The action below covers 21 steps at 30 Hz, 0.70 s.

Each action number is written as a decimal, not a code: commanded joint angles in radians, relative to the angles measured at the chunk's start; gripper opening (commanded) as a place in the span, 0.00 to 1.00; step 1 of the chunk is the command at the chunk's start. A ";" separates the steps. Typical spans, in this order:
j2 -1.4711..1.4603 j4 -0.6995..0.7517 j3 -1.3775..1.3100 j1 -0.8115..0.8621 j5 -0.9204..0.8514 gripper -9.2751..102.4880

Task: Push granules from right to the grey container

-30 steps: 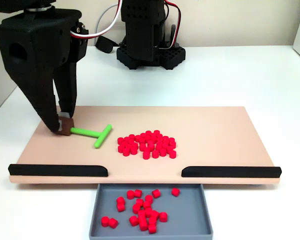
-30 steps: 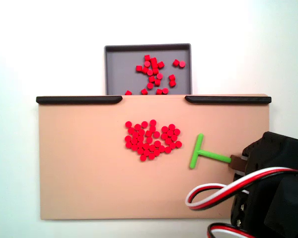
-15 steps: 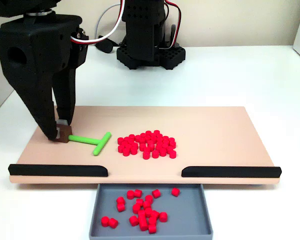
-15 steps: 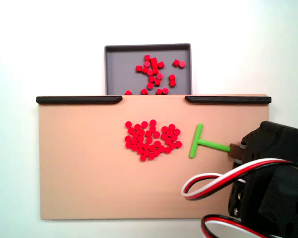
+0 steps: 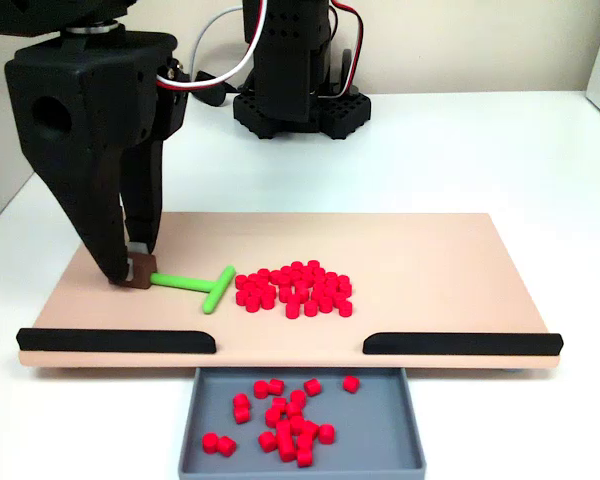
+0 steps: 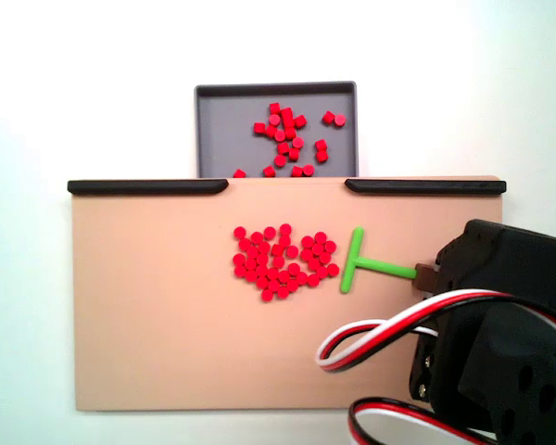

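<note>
The gripper (image 5: pixel 133 270) pinches the green pusher (image 5: pixel 193 284), its crossbar just beside the granules (image 5: pixel 293 289) mid-board; it should stay flat and drive them through the gap toward the grey container (image 5: pixel 400 440).

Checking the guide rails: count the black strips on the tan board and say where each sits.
2. One black strip runs along the left of the board's tray-side edge in the top-down fixed view, the other along the right, leaving a gap at the grey container.

a white table (image 5: pixel 500 150) carries a tan board (image 5: pixel 420 260) in the middle, the grey container (image 5: pixel 400 425) touching its near edge, and the arm's black base (image 5: pixel 300 110) far behind.
</note>
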 commanded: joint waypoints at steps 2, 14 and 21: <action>0.012 -0.003 0.000 -0.014 -0.215 0.08; 0.011 0.008 0.000 -0.038 -0.055 0.08; 0.017 0.005 0.000 -0.049 0.034 0.08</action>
